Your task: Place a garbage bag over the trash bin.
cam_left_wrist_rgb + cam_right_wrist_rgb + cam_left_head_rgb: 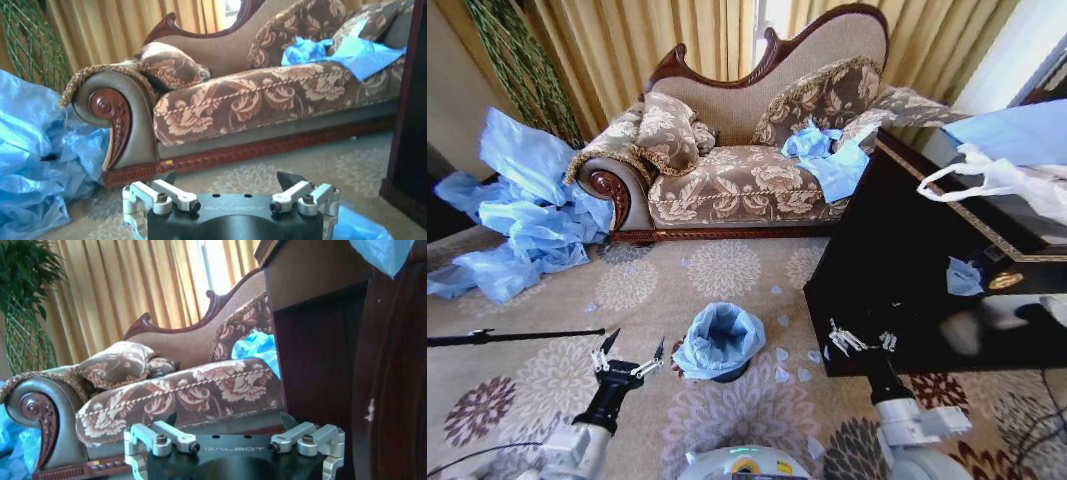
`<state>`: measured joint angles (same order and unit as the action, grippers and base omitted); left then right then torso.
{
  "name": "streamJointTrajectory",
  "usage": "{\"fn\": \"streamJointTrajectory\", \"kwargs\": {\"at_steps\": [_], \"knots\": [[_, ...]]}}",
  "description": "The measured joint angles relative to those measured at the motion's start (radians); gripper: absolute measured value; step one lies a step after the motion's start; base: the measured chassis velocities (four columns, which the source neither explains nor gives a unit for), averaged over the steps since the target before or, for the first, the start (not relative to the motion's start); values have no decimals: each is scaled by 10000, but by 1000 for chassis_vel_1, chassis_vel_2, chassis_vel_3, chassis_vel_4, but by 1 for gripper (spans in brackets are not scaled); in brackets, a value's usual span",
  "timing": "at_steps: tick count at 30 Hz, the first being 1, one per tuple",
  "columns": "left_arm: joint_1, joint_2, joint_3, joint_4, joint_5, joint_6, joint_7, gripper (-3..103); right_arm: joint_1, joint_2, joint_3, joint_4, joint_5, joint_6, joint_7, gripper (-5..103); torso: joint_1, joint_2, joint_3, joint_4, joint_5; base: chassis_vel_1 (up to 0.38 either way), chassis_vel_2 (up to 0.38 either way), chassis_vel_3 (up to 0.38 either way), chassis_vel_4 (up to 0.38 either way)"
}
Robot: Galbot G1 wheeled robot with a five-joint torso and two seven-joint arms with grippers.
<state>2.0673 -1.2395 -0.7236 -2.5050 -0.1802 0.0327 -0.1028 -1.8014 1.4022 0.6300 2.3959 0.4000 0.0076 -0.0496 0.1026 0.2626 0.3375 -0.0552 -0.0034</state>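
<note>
The trash bin (730,374) stands on the flowered rug straight ahead. Its black side shows only low down, because the light blue garbage bag (718,340) lies crumpled over its top and hangs down its sides. To the bin's left, my left gripper (635,345) hovers open with nothing held, and its wrist view shows the spread fingers (229,179) and a corner of the garbage bag (363,226). On the bin's right, close against the dark cabinet, my right gripper (859,338) is also open and empty, its fingers wide apart (227,417).
A dark wooden cabinet (897,260) stands at the right with a white plastic bag (997,180) on top. A floral sofa (747,170) with blue bags is behind. A big heap of blue bags (522,215) lies at the left. A black rod (517,337) reaches in from the left above the rug.
</note>
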Motion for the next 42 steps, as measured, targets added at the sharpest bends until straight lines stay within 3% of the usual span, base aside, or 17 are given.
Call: {"fn": "streamJointTrajectory", "kwargs": {"at_steps": [42], "knots": [[-202,39,70,49,-5,-26,2,100,-75,37,-9,23,-120,41,142,100,0,0,-1,0,0,0,0,0,0]]}}
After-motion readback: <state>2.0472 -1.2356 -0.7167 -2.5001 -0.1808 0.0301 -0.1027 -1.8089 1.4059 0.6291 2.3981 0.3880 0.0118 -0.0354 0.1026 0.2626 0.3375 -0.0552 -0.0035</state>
